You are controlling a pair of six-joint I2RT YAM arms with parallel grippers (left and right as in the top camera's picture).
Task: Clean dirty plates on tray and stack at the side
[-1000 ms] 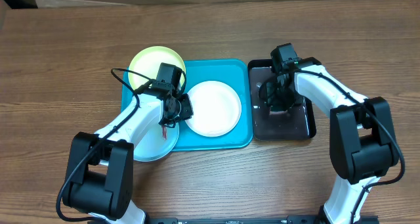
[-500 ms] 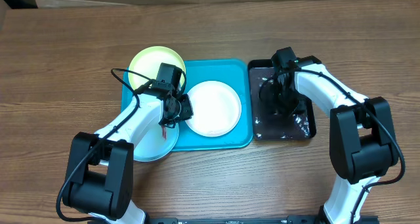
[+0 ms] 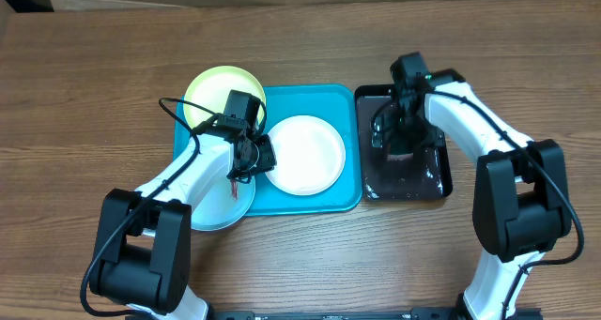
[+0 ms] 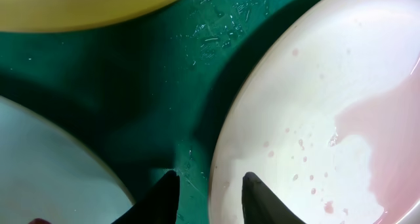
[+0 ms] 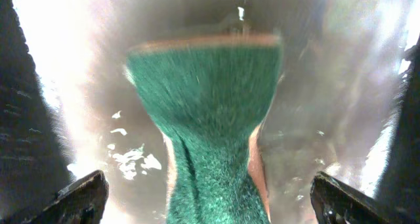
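A white plate (image 3: 305,154) lies on the turquoise tray (image 3: 319,200), with a pink watery film (image 4: 380,138) and small reddish specks on it. My left gripper (image 3: 260,158) (image 4: 211,178) is part open at the white plate's left rim, one finger on the plate and one over the tray. The pale yellow plate (image 3: 223,93) (image 4: 85,7) overlaps the tray's far left corner. The light blue plate (image 3: 214,207) (image 4: 46,165) lies at the near left, partly under my left arm. My right gripper (image 3: 399,142) (image 5: 209,184) is open, its fingers wide on either side of a green sponge (image 5: 203,119).
The sponge lies in a glossy black tray (image 3: 432,175) just right of the turquoise tray, its floor wet and glaring. Bare wooden table (image 3: 526,57) surrounds both trays. A cable loops off my left arm over the yellow plate.
My right gripper has opened wide and let go of the green sponge in the black tray, and that arm has shifted slightly. The left arm and the plates have not moved.
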